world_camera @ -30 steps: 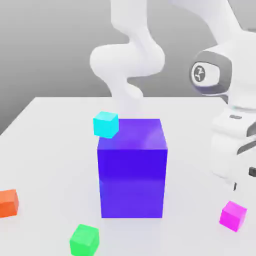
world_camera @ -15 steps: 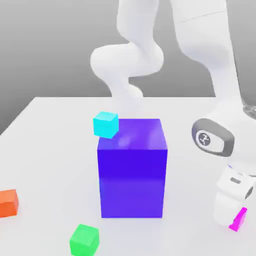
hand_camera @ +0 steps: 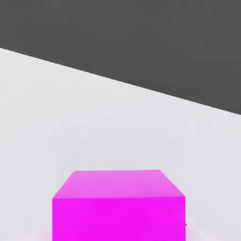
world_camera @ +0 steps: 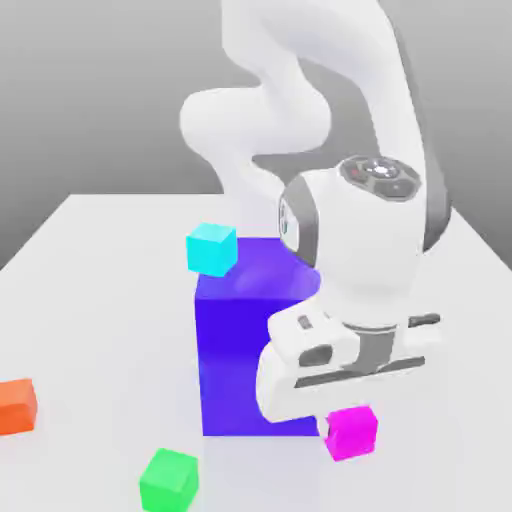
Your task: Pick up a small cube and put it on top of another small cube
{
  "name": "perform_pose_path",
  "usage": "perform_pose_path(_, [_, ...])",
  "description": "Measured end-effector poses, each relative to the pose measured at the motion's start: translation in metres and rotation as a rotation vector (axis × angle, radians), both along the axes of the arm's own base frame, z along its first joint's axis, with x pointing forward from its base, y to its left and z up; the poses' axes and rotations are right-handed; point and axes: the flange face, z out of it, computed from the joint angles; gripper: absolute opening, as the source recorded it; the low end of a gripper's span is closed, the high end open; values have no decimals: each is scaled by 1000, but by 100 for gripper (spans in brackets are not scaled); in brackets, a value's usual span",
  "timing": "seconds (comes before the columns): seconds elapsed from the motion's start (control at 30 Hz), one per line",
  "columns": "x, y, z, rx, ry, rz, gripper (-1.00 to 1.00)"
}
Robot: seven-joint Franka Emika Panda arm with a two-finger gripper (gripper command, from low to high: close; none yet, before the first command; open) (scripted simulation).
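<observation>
The small magenta-pink cube (world_camera: 352, 432) hangs just under my gripper (world_camera: 346, 414), low in front of the big blue-violet block (world_camera: 235, 350), near that block's lower corner on the exterior view's right. My gripper is shut on the cube, and the white hand covers the cube's top. In the hand view the magenta cube (hand_camera: 118, 204) sits very close to the camera, with the white table (hand_camera: 94, 122) stretching beyond it. A cyan cube (world_camera: 211, 249) shows by the block's upper corner on the exterior view's left.
A green cube (world_camera: 168, 480) lies near the front edge, and an orange cube (world_camera: 17, 405) sits at the exterior view's far left. The arm's white links (world_camera: 260, 120) rise behind the blue-violet block on the white table (world_camera: 90, 300).
The hand came down over the magenta cube at the exterior view's right, then swung left with it to the front of the blue-violet block. The other cubes stayed put.
</observation>
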Motion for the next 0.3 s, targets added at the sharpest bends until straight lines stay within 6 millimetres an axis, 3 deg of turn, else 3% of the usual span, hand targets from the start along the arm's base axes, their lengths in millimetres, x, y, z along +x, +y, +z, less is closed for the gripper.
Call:
perform_pose_path(0.1, [0,-74,-2,8,-3,-221,-100])
perform_pose_path(0.17, [-1,-113,-26,13,-6,-338,-100])
perform_pose_path(0.2, [-2,-120,-38,13,-6,-360,100])
perform_pose_path(0.3, [-2,-120,-38,13,-6,-360,100])
